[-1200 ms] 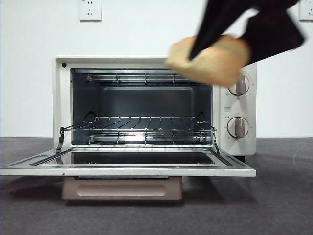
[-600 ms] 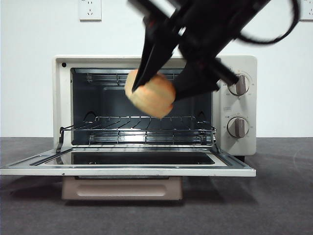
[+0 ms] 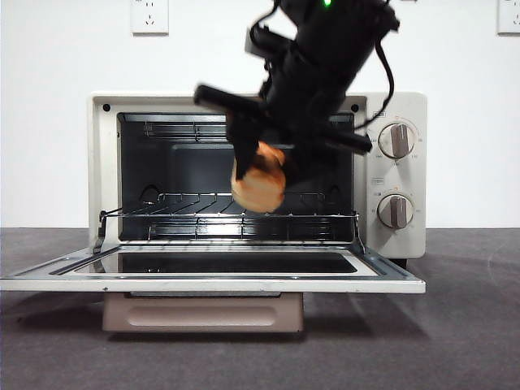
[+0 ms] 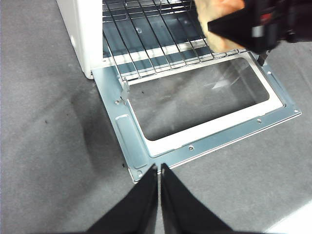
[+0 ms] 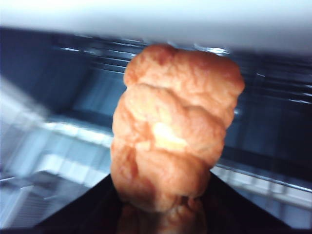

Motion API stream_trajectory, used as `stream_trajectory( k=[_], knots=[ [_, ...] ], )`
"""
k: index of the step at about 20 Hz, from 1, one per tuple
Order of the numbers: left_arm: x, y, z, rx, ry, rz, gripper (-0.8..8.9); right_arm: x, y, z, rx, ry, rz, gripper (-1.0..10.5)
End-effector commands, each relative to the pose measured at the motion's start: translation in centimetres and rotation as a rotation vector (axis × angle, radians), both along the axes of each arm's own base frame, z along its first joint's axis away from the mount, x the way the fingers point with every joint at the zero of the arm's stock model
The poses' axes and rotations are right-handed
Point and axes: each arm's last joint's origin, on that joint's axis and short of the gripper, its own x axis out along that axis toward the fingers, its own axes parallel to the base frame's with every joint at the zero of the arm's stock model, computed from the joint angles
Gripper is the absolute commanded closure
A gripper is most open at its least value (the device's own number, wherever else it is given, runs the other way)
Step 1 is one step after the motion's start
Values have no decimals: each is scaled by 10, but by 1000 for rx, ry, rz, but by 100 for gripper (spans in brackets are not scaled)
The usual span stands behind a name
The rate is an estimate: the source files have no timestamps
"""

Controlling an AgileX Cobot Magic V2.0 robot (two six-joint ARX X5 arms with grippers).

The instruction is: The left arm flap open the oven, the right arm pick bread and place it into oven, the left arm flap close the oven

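The cream oven [image 3: 394, 106] stands with its glass door [image 3: 211, 284] folded down flat, and the wire rack [image 3: 227, 213] inside is bare. My right gripper [image 3: 268, 166] comes down from above, shut on the golden-brown bread [image 3: 258, 185]. It holds the bread at the oven's mouth, a little above the rack. The right wrist view is filled by the bread [image 5: 175, 131] against the dark cavity. My left gripper [image 4: 159, 168] is shut and hovers over the table, off the front corner of the door [image 4: 204, 141]. Its view also shows the bread [image 4: 214, 12] over the rack [image 4: 146, 29].
Two knobs [image 3: 396, 140] [image 3: 396, 211] sit on the oven's right panel. The beige door handle [image 3: 203, 313] hangs under the lowered door. Dark grey table [image 3: 463, 325] runs around the oven. A wall socket [image 3: 149, 16] is on the white wall behind.
The right arm has carried the bread left and down, from in front of the upper knob to the oven's mouth just above the rack. The oven door has stayed open.
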Motion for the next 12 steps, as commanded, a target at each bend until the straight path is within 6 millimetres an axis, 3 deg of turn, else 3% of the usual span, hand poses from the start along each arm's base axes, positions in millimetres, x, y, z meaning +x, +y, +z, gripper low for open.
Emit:
stream_trajectory(
  k=[1, 8, 12],
  knots=[
    [1, -1, 2, 2, -10, -10, 797, 5, 4, -3, -13, -7, -29, 702],
    [1, -1, 2, 2, -10, -10, 797, 6, 2, -3, -29, -8, -41, 488],
    [1, -1, 2, 2, -11, -10, 797, 3, 1, 3, -18, -16, -35, 473]
  ],
)
